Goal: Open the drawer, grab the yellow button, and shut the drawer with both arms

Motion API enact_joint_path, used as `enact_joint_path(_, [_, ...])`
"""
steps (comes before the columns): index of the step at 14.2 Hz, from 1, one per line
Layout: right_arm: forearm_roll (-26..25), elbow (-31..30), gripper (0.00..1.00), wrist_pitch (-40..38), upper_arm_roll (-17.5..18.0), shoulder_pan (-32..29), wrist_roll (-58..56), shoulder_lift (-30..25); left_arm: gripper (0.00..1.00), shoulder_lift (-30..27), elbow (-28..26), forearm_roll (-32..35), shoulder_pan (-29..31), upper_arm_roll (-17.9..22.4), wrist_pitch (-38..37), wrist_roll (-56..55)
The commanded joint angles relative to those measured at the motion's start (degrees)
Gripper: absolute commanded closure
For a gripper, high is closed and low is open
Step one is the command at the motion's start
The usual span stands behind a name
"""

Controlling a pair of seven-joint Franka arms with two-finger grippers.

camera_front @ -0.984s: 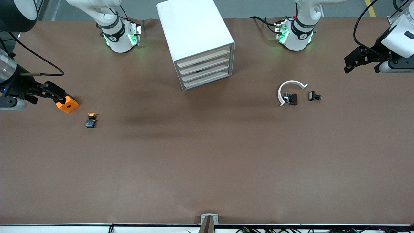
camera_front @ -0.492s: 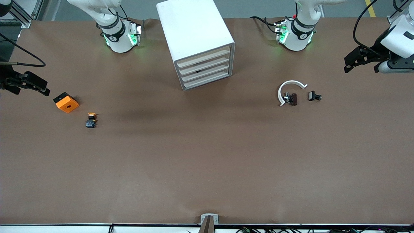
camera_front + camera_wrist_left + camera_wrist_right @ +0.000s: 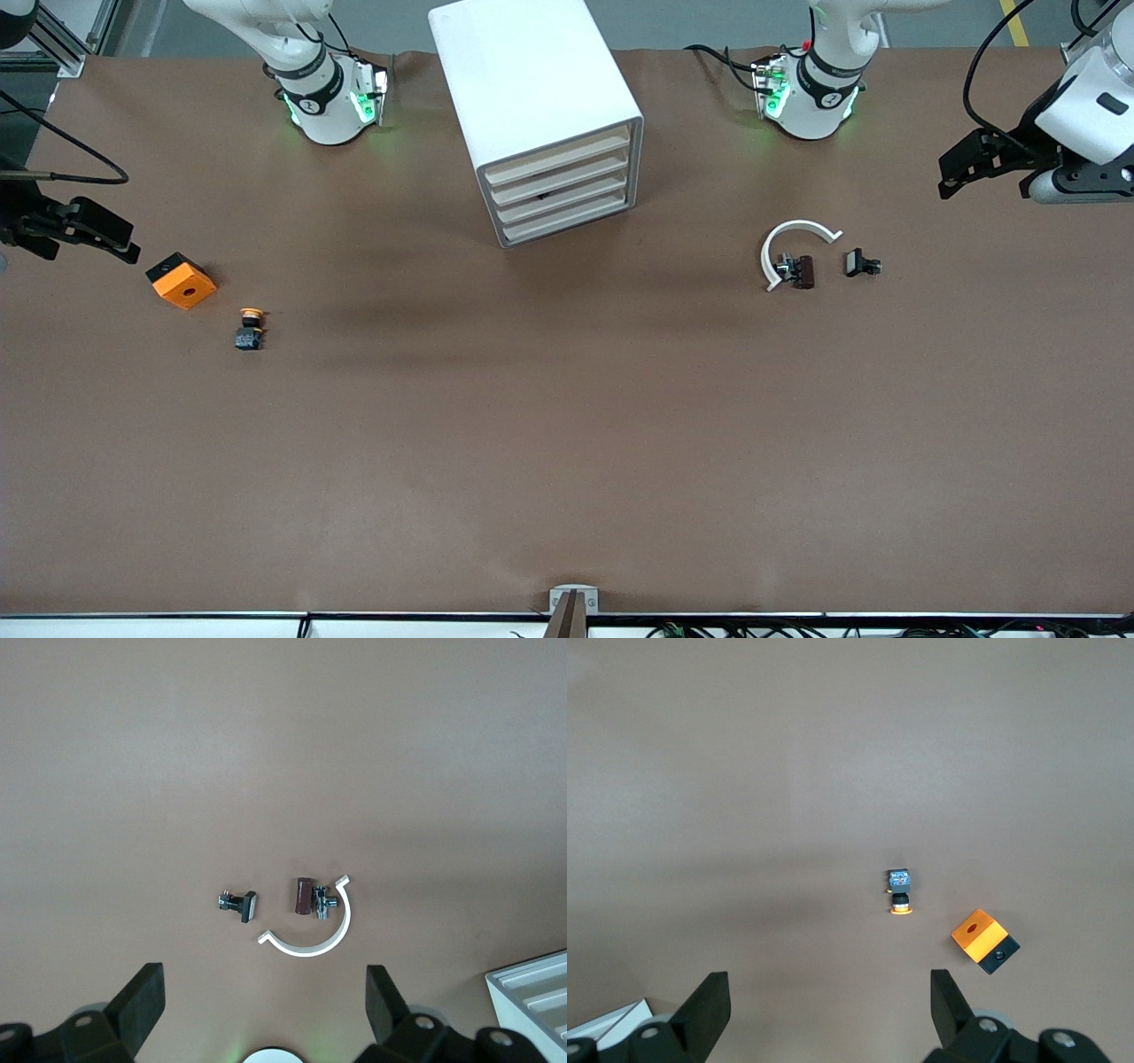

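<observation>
A tall white cabinet [image 3: 536,115] is standing on the brown table [image 3: 567,443] between the 2 arm bases. It is holding 4 flat cream trays in a stack. The drawer [image 3: 556,159] is the top tray, and it is sitting pushed in, level with the 3 trays under it. A small dark spot is showing in the slot around the third tray down, but what it is cannot be made out. What is lying inside the trays is hidden.

The button [image 3: 250,328] is not sitting in any tray. It is lying out on the bare table toward the right arm's end, nearer to the front camera than the cabinet. Its yellow-orange cap and dark body are showing in the right wrist view too [image 3: 900,891]. An orange block [image 3: 182,282] with a hole is resting just beside it, not touching it.

The right gripper [image 3: 89,232] is hanging over the table edge near the orange block. Its fingers [image 3: 704,1010] are spread wide and holding nothing.

The left gripper [image 3: 970,164] is hanging over the left arm's end of the table. Its fingers [image 3: 142,1005] are spread wide too, with nothing between them.

A white curved piece [image 3: 791,248], a small brown part [image 3: 802,271] and a small black part [image 3: 859,263] are lying close together toward the left arm's end of the table.
</observation>
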Motion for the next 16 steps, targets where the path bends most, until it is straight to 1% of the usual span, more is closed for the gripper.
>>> enact_joint_path(1, [0.6,0.6,0.0,-0.4,0.6,-0.9,0.1,0.1,0.0,3.3,4.1,0.4,1.6,0.2,-0.4,-0.4])
enact_joint_path(3, [0.6,0.6,0.0,-0.2,0.6,-0.8,0.1,0.1,0.0,4.8,5.6,-0.7,2.4,0.2,-0.4,-0.9])
enact_joint_path(6, [-0.2,0.7,0.0,-0.2,0.6,-0.8,0.2,0.1,0.0,7.7,9.4,-0.6,2.3,0.2,-0.4,-1.0])
enact_joint_path(16, [-0.4,0.7,0.0,-0.1,0.5,-1.0,0.1,0.1,0.0,7.7,9.8,-0.2,2.1,0.0,-1.5,-0.1])
